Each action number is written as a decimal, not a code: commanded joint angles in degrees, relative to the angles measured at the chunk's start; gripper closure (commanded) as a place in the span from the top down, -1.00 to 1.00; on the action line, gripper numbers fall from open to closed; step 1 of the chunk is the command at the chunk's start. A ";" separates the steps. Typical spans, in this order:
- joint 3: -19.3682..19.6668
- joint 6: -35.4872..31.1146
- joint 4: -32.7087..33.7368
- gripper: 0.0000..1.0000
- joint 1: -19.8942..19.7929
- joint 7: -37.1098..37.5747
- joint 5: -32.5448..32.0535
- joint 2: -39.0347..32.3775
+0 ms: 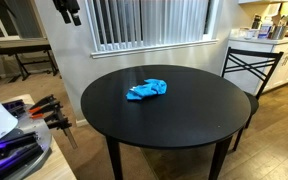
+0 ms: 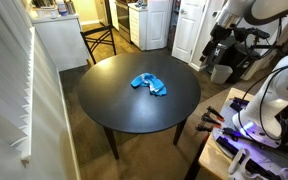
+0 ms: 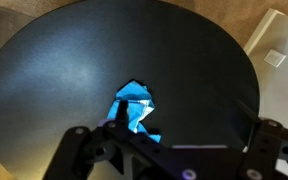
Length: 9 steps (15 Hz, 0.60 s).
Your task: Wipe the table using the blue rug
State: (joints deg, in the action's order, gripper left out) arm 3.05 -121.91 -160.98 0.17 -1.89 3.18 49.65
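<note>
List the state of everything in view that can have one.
Crumpled blue cloth rug: bunched, lying on the table, not gripped.
Round black table: standing, bears the rug.
Robotiq gripper: open, empty, high up and off to one side of the rug.
White vertical blinds: drawn across the window.
Black metal chair: upright, unoccupied, beside the table.

Vertical blinds [image 1: 149,22] cover the window behind the far edge of the round black surface [image 1: 184,120]. A black metal chair [image 1: 249,65] with a crossed back stands just beside that surface's edge in both exterior views. The floor [image 1: 279,130] is brown, and in an exterior view white doors [image 2: 156,22] and a white cabinet [image 2: 59,45] stand beyond the chair.
</note>
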 commanded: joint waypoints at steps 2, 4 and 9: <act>0.68 -6.54 2.19 1.00 0.47 -1.94 0.23 -8.34; 1.47 -12.54 3.84 1.00 0.80 -2.87 0.57 -15.44; 3.51 -24.81 9.11 1.00 2.04 -5.96 2.28 -31.93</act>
State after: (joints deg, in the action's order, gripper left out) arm 5.01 -141.15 -156.88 0.55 -4.22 3.20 28.93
